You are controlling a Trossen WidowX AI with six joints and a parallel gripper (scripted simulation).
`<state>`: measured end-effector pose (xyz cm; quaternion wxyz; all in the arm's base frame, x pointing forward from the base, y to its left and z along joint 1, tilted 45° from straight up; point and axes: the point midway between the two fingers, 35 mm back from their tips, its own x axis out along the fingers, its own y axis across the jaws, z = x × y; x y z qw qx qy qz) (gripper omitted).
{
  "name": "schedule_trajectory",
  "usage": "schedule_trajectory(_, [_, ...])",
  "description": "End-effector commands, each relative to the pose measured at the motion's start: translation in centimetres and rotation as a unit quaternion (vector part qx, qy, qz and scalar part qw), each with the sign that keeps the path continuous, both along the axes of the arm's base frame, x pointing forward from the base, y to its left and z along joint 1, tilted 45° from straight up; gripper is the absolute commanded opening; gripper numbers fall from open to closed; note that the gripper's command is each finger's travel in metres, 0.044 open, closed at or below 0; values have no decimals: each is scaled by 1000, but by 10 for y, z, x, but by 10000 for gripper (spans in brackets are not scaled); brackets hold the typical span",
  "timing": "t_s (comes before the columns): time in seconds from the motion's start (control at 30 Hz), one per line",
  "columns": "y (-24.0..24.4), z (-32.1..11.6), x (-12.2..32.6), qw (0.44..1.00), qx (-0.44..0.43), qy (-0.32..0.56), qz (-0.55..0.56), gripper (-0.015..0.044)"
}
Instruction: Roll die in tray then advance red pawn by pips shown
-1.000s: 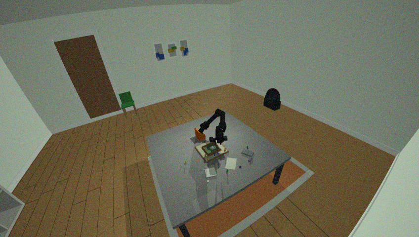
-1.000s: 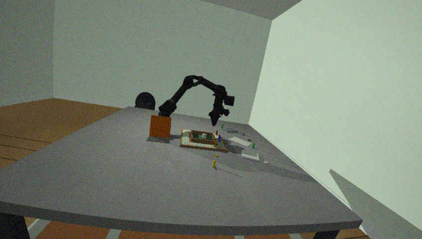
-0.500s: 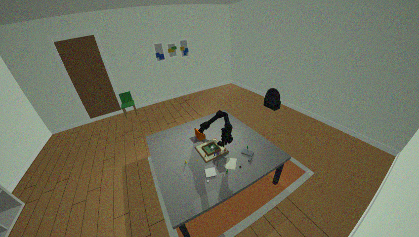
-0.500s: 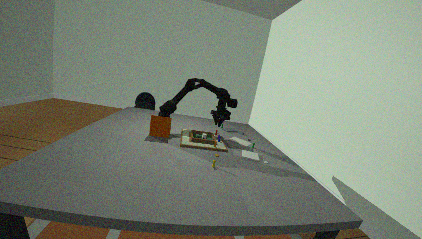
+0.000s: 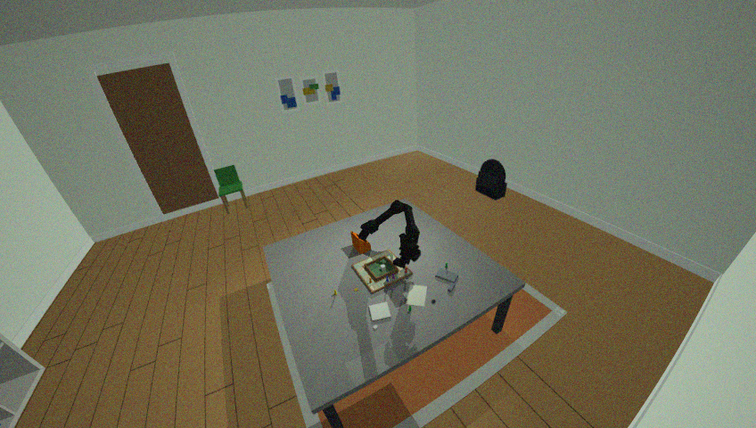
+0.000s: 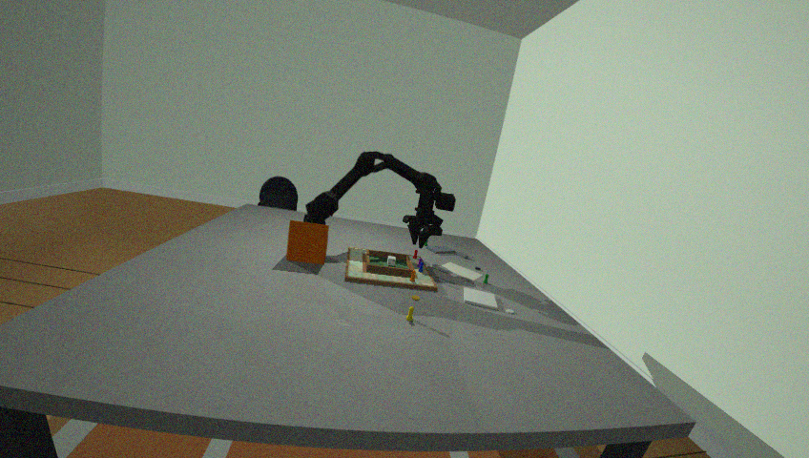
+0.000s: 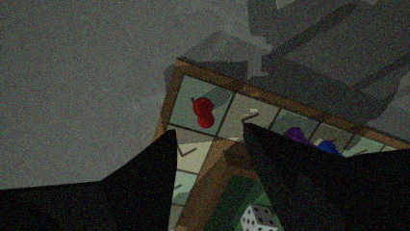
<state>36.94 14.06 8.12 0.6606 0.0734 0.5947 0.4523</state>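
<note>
We see the die [image 7: 260,218] lying in the green tray [image 7: 226,204]; our gripper [image 7: 209,137] hangs half open, empty, above the red pawn [image 7: 204,112].

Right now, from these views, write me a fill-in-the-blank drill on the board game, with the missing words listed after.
1. The white die lies in the green-floored ____.
2. The red pawn stands on a ____ square of the board.
3. In the wrist view, the pawn next to the blue pawn is ____.
4. The claw hangs above the board with nothing between its ____.

Missing words: tray; corner; purple; fingers
</note>
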Motion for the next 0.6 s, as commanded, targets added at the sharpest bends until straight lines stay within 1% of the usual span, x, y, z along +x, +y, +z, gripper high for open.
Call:
schedule_trajectory(0.0, [6, -6, -2, 1000, 2, 4, -1, 200])
schedule_trajectory(0.57, [25, -25, -5, 1000, 3, 4, -1, 200])
